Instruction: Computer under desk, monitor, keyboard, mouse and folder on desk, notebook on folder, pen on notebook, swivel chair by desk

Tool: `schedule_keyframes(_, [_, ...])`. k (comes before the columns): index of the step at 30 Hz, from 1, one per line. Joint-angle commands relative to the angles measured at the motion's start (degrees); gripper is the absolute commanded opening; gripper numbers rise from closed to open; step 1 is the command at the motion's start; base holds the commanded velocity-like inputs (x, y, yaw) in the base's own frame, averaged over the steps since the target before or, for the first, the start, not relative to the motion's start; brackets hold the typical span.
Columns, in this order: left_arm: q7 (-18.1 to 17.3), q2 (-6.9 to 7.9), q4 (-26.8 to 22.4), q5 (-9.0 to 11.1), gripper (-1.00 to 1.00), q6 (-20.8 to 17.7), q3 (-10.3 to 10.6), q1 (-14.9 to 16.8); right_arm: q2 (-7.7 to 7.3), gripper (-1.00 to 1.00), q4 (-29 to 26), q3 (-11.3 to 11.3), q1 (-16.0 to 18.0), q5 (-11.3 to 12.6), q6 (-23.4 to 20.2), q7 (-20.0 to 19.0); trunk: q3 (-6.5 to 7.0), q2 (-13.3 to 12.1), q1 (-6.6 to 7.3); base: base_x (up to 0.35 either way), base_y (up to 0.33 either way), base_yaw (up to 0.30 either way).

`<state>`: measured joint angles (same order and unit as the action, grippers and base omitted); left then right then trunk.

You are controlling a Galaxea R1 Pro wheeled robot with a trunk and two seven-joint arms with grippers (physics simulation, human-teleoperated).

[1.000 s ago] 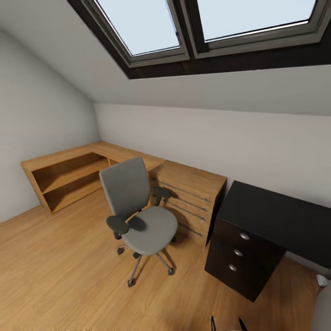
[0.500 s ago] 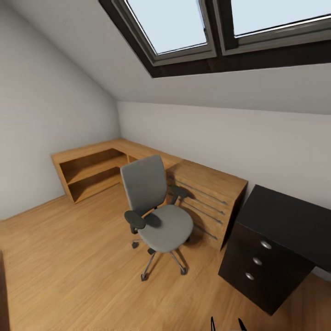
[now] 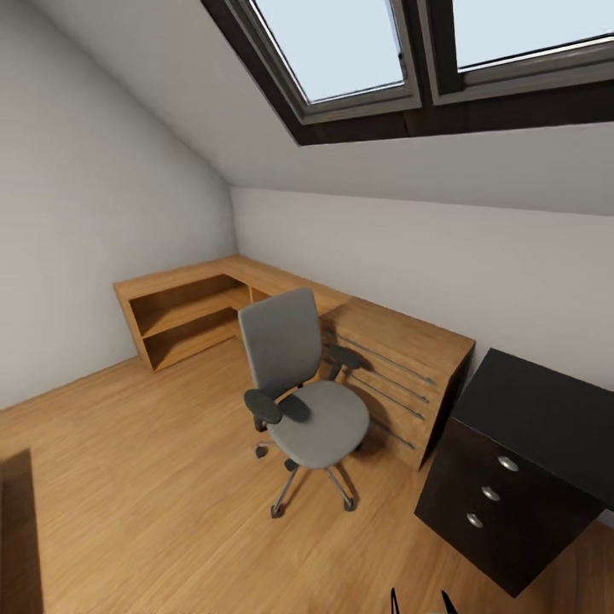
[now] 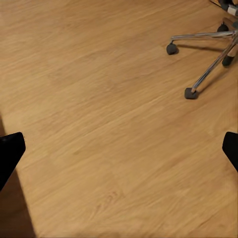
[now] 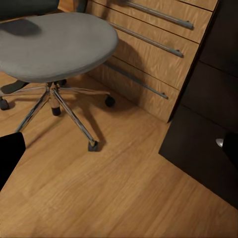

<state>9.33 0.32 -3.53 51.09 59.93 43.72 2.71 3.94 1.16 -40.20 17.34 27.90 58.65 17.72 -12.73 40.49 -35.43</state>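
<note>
grey swivel chair (image 3: 303, 388) stands on the wood floor (image 3: 153, 477), seat bare, just beside the oak drawer unit (image 3: 401, 375) and near the black desk (image 3: 533, 443). no readable writing. both claws spread wide.

Swivel chair (image 3: 303, 388): matt grey cloth, metal legs; floor (image 3: 153, 477) smooth wood.

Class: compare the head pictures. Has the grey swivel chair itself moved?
No. The grey swivel chair keeps its place beside the wooden drawer unit; the camera turned, shifting everything rightward together.
</note>
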Motion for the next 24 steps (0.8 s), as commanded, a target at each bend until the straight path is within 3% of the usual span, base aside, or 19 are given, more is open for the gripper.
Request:
schedule_keyframes(1, [0.62, 0.03, -0.1, -0.03, 1.0, -0.04, 0.49, 0.02, 0.05, 1.0, 0.11, -0.49, 0.06, 0.22, 0.15, 0.27, 0.1, -0.35, 0.21, 0.0, 0.0, 0.0])
schedule_keyframes(3, [0.9, 0.07, -0.17, -0.06, 1.0, -2.11, 0.49, 0.02, 0.07, 1.0, 0.08, -0.53, 0.06, 0.18, 0.17, 0.24, 0.46, -1.15, 0.65, 0.0, 0.0, 0.0])
schedule_keyframes(4, [2.56, 0.11, -0.49, 0.3, 1.0, -7.27, 0.49, 0.02, 0.05, 1.0, 0.07, -0.54, 0.06, 0.01, 0.29, 0.21, 0.64, -1.55, 0.87, 0.0, 0.0, 0.0])
schedule_keyframes(6, [2.81, 0.11, -0.54, 0.36, 1.0, -8.18, 0.49, 0.02, 0.01, 1.0, 0.07, -0.52, 0.06, -0.01, 0.34, 0.21, 1.0, -2.36, 1.31, 0.0, 0.0, 0.0])
schedule_keyframes(17, [3.06, 0.18, -0.6, 0.48, 1.0, -9.19, 0.49, 0.02, 0.1, 1.0, 0.07, -0.57, 0.06, 0.21, 0.31, 0.33, 2.97, -6.77, 3.73, 0.0, 0.0, 0.008])
schedule_keyframes(24, [3.06, 0.09, -0.6, 0.43, 1.0, -9.21, 0.49, 0.05, 0.18, 1.0, 0.07, -0.58, 0.06, 0.2, 0.45, 0.61, 4.23, -9.57, 5.27, 0.0, 0.0, 0.232])
